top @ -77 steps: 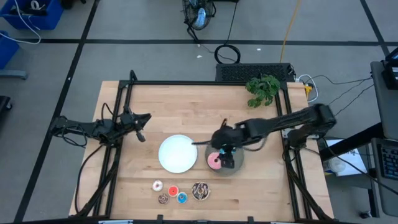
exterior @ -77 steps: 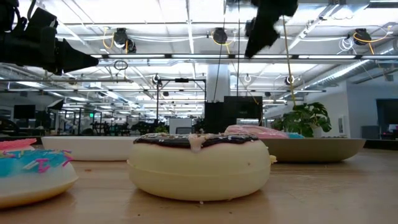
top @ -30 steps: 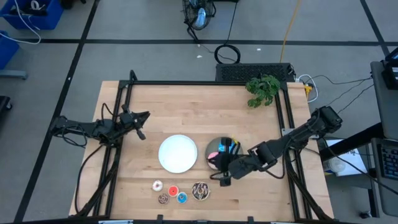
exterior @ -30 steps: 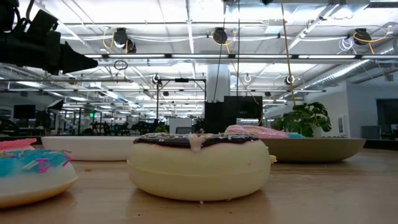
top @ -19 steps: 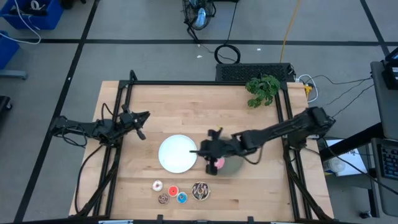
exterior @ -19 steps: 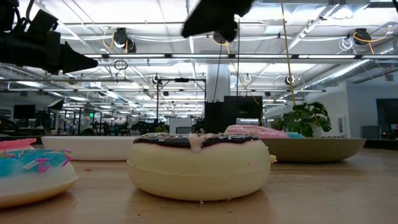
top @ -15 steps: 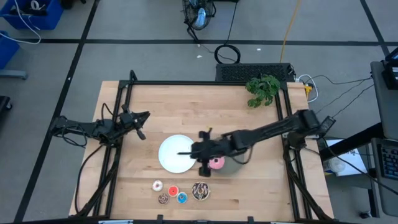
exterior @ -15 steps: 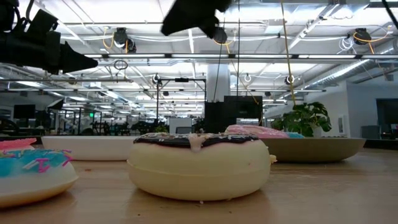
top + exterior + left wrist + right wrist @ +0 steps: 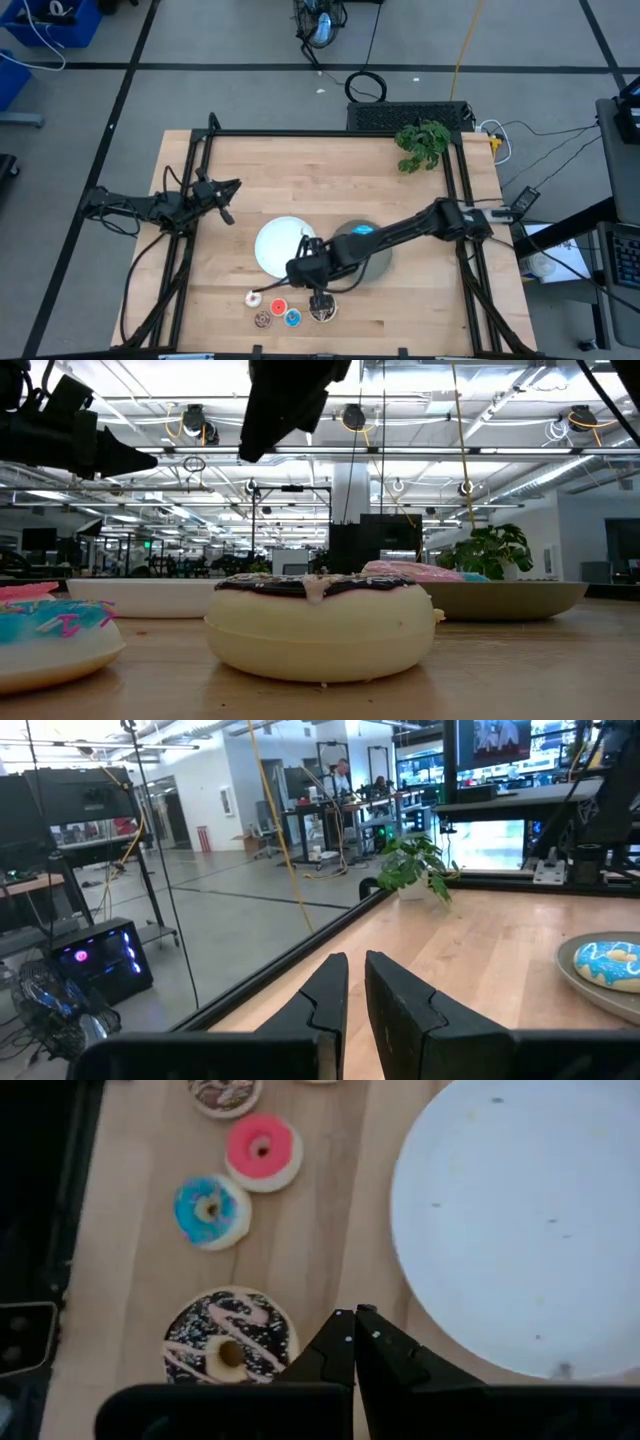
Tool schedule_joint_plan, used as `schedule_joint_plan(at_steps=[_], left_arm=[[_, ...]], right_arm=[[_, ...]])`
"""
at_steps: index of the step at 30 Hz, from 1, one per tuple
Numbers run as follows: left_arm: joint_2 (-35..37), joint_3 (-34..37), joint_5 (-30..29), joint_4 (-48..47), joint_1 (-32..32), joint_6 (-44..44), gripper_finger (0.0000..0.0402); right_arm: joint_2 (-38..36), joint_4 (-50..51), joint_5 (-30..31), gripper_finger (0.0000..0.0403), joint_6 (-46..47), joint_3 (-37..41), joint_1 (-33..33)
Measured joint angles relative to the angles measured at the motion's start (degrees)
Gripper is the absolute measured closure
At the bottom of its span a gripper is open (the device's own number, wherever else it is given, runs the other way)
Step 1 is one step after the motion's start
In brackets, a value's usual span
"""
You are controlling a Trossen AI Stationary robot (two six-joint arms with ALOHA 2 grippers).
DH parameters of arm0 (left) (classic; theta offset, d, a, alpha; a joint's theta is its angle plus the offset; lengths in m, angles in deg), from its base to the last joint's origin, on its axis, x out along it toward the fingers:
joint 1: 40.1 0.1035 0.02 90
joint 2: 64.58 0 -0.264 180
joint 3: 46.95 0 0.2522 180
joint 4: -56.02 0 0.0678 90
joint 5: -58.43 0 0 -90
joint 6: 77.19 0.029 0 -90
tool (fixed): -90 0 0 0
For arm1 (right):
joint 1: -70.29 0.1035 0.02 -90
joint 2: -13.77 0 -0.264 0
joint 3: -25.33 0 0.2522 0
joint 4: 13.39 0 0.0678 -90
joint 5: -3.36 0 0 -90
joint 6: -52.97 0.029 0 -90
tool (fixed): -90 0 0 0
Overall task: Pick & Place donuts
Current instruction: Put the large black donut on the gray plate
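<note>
- A wide workshop hall under bright ceiling lights stretches behind a pale wooden tabletop (image 9: 300, 180), with a small green plant (image 9: 422, 143) at its far right corner.
- Out comes the right arm, stretched low across the tabletop, its right tool (image 9: 272, 289) over the front edge of the white plate (image 9: 280, 240), close to the row of little donuts.
- That right tool is pinched fully shut, fingers pressed together, and it has nothing in it; its own camera looks straight down past the closed fingers (image 9: 356, 1342).
- Under that camera: the brown-sprinkled donut (image 9: 231, 1351) lies just beside the fingers, flat on the wood.
- Beyond it, the tiny blue donut (image 9: 209, 1211), then the tiny red donut (image 9: 262, 1149), and a tiny brown donut (image 9: 224, 1094) at the frame's edge, the blue and red ones touching.
- From above, a tiny white-pink donut (image 9: 253, 298) sits at the left end of that cluster, near the front of the tabletop.
- The grey plate (image 9: 381, 262) is right of the white one, largely covered by the arm; a larger blue donut (image 9: 362, 229) peeks out on it.
- From table height, a pink donut (image 9: 412, 571) shows in that grey dish too.
- The left tool (image 9: 230, 186) waits over the tabletop's left side, well apart from the action, fingers (image 9: 402, 1003) nearly together with a slim gap, holding nothing.
</note>
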Motion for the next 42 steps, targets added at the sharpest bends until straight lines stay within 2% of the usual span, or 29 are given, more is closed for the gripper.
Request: schedule_joint_plan(at_steps=[4, 8, 15, 19, 23, 29, 36, 42], left_arm=[[-0.01, 0.00, -0.01, 0.00, 0.00, 0.00, 0.0355], [-0.02, 0.00, 0.00, -0.02, 0.00, 0.00, 0.0355], [-0.02, 0.00, -0.02, -0.04, 0.00, -0.18, 0.0355], [0.00, 0.00, 0.00, -0.04, -0.02, -0.61, 0.0355], [-0.02, 0.00, 0.00, -0.04, 0.00, -0.52, 0.0355], [-0.02, 0.00, -0.01, -0.04, 0.00, -0.41, 0.0355], [-0.02, 0.00, -0.02, -0.03, 0.00, -0.17, 0.0355], [-0.02, 0.00, -0.02, -0.02, 0.00, -0.16, 0.0355]], right_arm=[[2.54, 0.46, -1.09, 0.0400, -3.70, 0.00, 0.65], [2.90, 0.21, -0.09, 0.0370, -6.40, 0.06, 1.84], [2.92, 0.93, 0.07, 0.0262, -9.79, 0.64, 3.70], [2.80, -1.09, -0.08, 0.0201, -10.17, 4.93, 4.29], [2.97, -6.71, -0.33, 0.0165, -10.09, 10.41, 3.98], [2.71, -14.22, -4.85, 0.0160, -9.68, 15.67, 3.04], [2.69, -15.10, -8.81, 0.0175, -8.83, 16.79, 2.08], [0.96, -15.37, -5.45, 0.0184, -8.77, 16.97, 2.21]])
